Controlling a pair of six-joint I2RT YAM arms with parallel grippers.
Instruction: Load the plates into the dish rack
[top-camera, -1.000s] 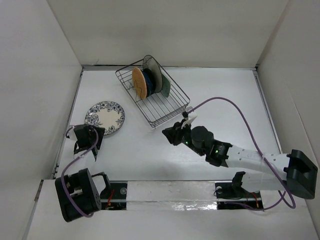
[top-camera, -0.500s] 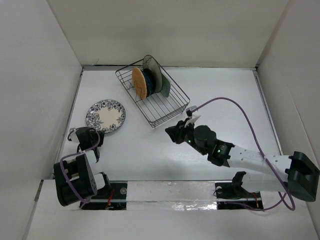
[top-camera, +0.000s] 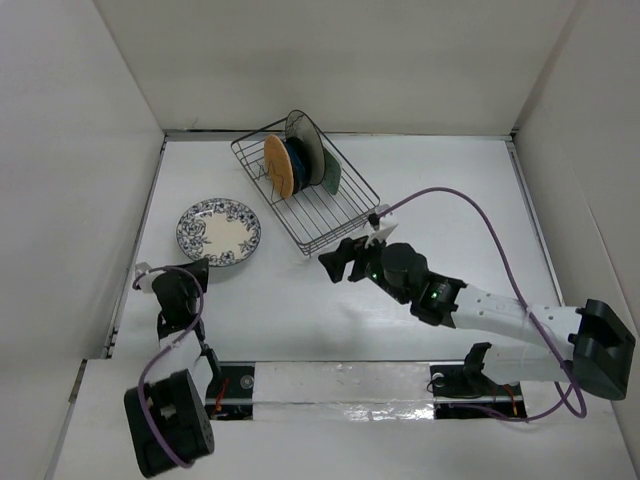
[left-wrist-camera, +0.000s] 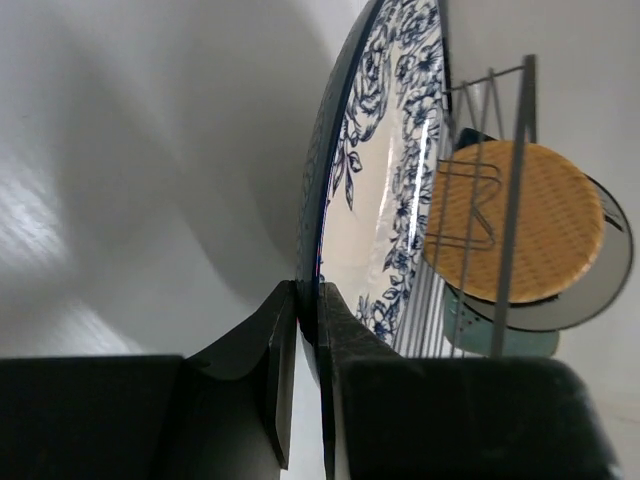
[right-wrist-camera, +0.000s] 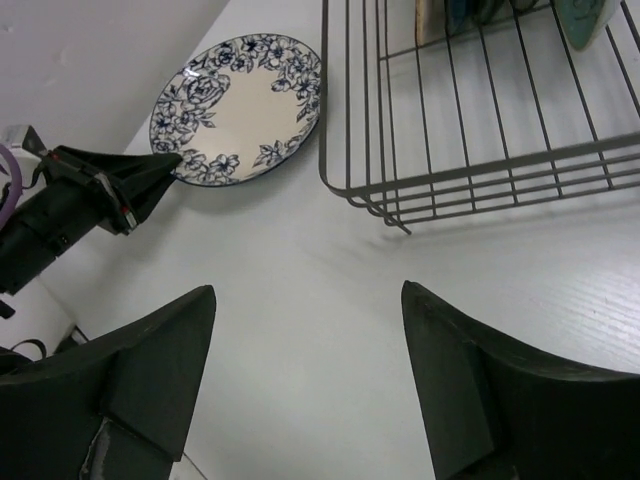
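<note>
The blue-and-white patterned plate (top-camera: 218, 232) is at the left of the table, and my left gripper (top-camera: 197, 265) is shut on its near rim. The left wrist view shows the jaws pinching that rim (left-wrist-camera: 308, 300), with the plate (left-wrist-camera: 385, 200) tilted up off the table. The dish rack (top-camera: 340, 215) stands at centre back with the tan-orange plate (top-camera: 277, 165), a dark blue one (top-camera: 295, 158) and a pale green one (top-camera: 329, 172) upright in it. My right gripper (top-camera: 338, 258) hovers open and empty just in front of the rack's near corner (right-wrist-camera: 360, 190).
White walls close in the table on the left, back and right. The near half of the rack (right-wrist-camera: 480, 120) holds no dishes. The right arm's purple cable (top-camera: 470, 215) loops over the right side of the table.
My left gripper has shut on the patterned plate's rim and carried it a little rightward, raising its edge. My right gripper has opened wide and shifted slightly left.
</note>
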